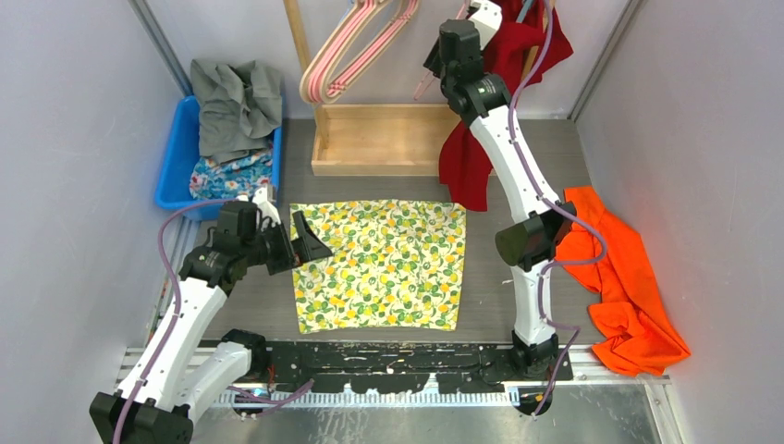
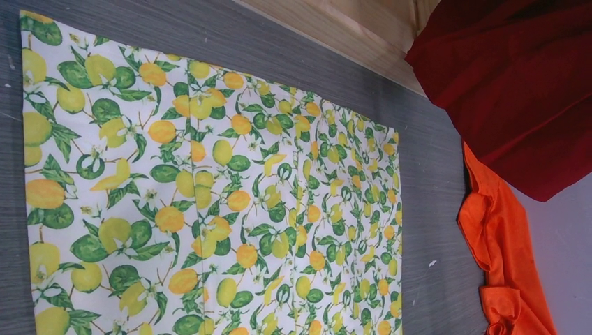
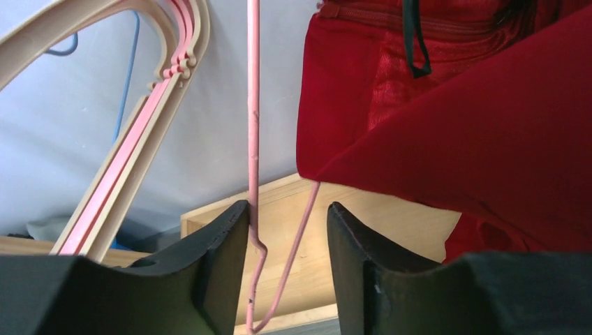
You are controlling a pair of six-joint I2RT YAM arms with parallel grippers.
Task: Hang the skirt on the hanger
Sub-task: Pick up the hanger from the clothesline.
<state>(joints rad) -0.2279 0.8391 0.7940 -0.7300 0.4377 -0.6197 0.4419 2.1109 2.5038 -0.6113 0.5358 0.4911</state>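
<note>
Right claw (image 3: pixel 287 209), jaws part-open, straddles the pink hanger (image 3: pixel 253 105) far right, probably because the red skirt (image 3: pixel 454 139) already hangs there; left claw (image 1: pixel 291 227) hovers wide above the lemon-print cloth (image 1: pixel 384 268).

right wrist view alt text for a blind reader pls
The right hand has its black fingers open around a thin pink wire hanger. A red fabric skirt hangs at right, with beige and pink plastic hangers at left.
</note>
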